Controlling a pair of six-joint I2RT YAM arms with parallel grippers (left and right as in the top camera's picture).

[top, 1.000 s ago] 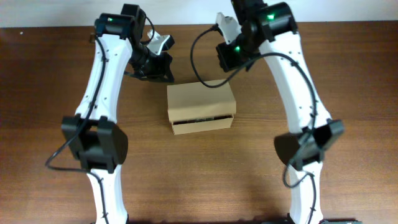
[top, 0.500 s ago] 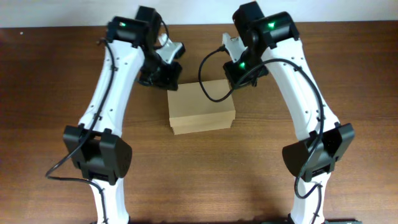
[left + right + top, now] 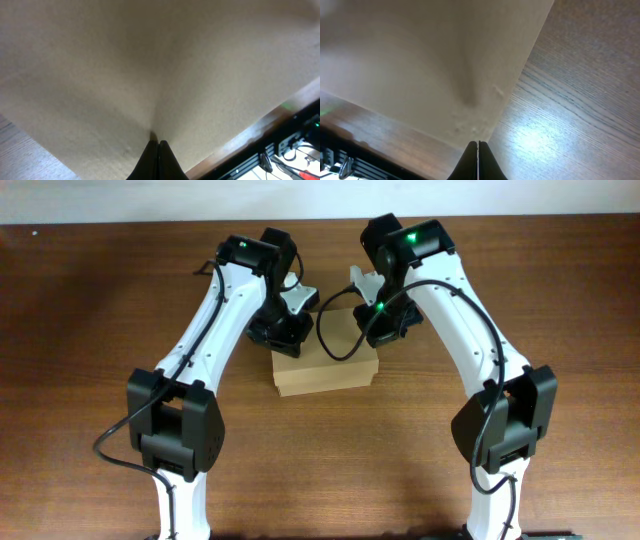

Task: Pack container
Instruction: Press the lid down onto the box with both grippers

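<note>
Cardboard container (image 3: pixel 330 372), small, rectangular and tan-brown, sits lid down at the middle of the brown wooden table (image 3: pixel 560 300). The left gripper (image 3: pixel 156 145), clenched on nothing, points its tips at the lid's far left. The right gripper (image 3: pixel 478 146), likewise clenched, is over the far right edge.

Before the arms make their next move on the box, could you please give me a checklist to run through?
1. Left gripper shut: ok.
2. Right gripper shut: ok.
3. The box closed flat: ok.
4. Left gripper over cardboard, away from its edges: no, it is at the far left corner.
5. Right gripper over the box, not the table: cannot tell, it sits at the edge.
6. Contents inside: cannot tell.
</note>
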